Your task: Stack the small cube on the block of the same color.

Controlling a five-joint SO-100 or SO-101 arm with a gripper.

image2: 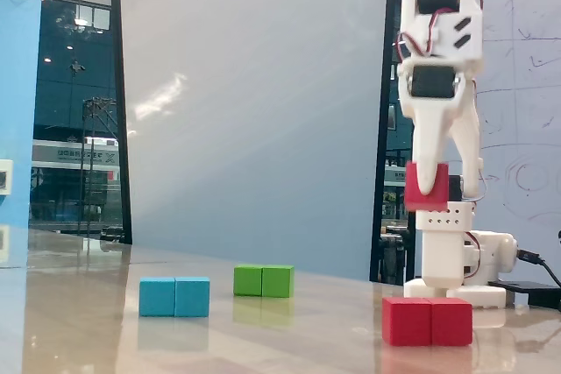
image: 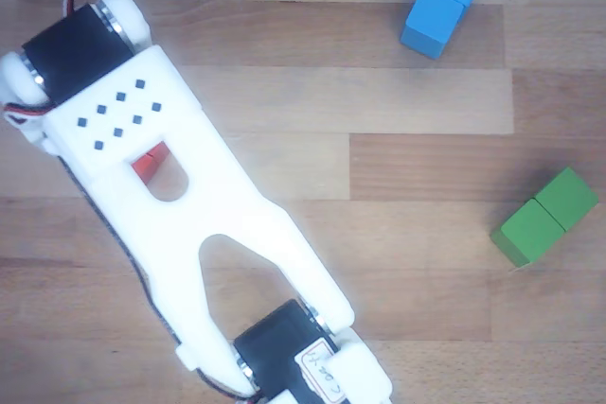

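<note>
In the fixed view my gripper (image2: 429,188) points down and is shut on the small red cube (image2: 442,197). It holds the cube in the air, directly above the red block (image2: 428,321), with a clear gap between them. The red block lies flat on the table, with a seam down its middle. In the other view the white arm (image: 189,205) is seen from above and hides the gripper. Only a bit of red (image: 149,163) shows through an opening in the arm, and I cannot tell whether it is the cube or the block.
A blue block (image: 443,3) lies at the top right of the other view and a green block (image: 544,217) at the right. In the fixed view the blue block (image2: 174,296) and the green block (image2: 263,280) sit left of the red block. The arm's base (image2: 451,260) stands just behind it.
</note>
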